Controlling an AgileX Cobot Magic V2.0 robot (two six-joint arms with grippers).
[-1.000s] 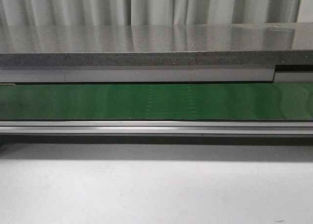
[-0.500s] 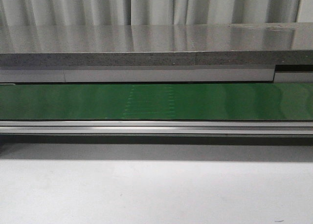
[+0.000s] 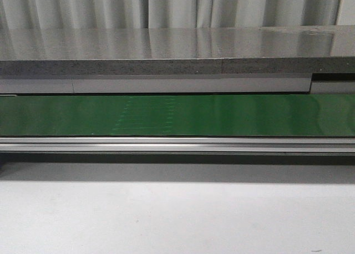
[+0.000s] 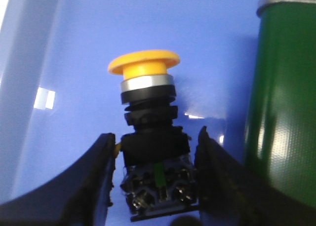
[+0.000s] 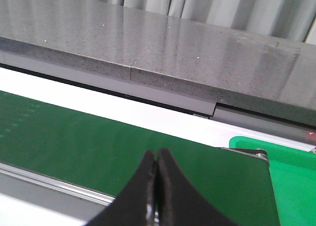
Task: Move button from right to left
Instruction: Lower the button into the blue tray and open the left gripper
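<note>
The left hand (image 4: 154,179) is pinching the small push-button switch with the round orange-yellow cap (image 4: 148,137), its two dark fingers (image 4: 101,176) pressing on either side of the black boxy body while the cap is pointing away from the wrist. Behind the button a flat blue surface (image 4: 123,28) is filling the left wrist view, and just beside it the rounded end of the glossy green conveyor belt (image 4: 281,102) is standing. The right hand (image 5: 157,186) is hanging with its fingers pressed together on nothing, above the same belt near a bright green tray (image 5: 296,171) at the belt's end.

Judging by this, the task is looking well advanced: the button is in the left hand at the belt's end, apparently over its destination, and only lowering and releasing seem to be left.

Whether the button is already touching the blue surface is hard to say, though its base is showing just inside the frame's lower edge. In the front view neither hand nor the button is showing, only the belt, its metal rail (image 3: 177,145), the grey stone ledge (image 3: 166,49) and the pale worktop (image 3: 177,215).
</note>
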